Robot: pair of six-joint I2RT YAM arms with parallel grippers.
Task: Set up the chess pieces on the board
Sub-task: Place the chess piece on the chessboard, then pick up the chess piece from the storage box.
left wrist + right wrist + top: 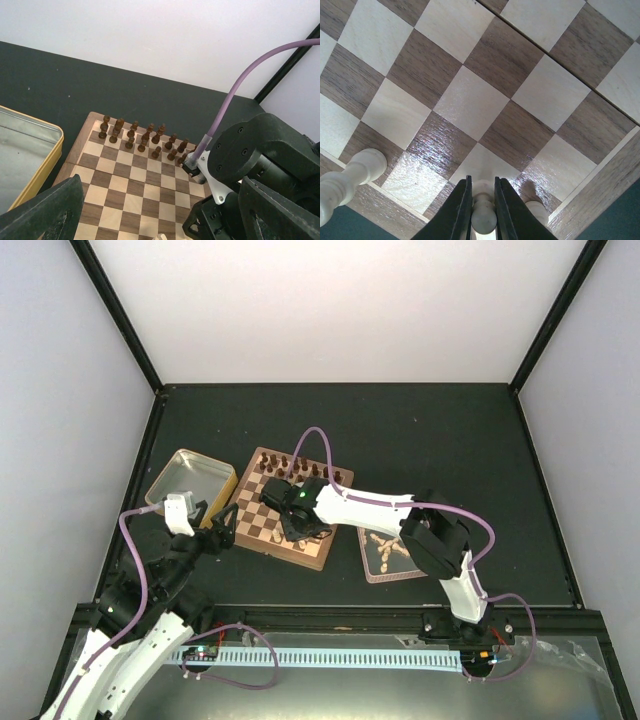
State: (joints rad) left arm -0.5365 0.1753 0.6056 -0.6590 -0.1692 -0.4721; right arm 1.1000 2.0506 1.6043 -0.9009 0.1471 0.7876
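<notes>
The board (255, 526) lies mid-table, with dark chessmen (296, 466) along its far rows. My right gripper (298, 530) reaches down over the board's near side. In the right wrist view my right gripper (482, 181) is shut on a pale chess piece (484, 221) standing upright on a light square. Two more pale pieces (351, 176) stand on the near row, the other one (538, 208) just right of the jaws. My left gripper (216, 520) hovers open at the board's left edge, holding nothing; its fingers (46, 210) frame the board (125, 186).
A yellow-rimmed metal tin (190, 480) sits left of the board. A clear tray (366, 570) with several loose pale pieces lies to the right. The right arm (260, 165) and its purple cable fill the right of the left wrist view.
</notes>
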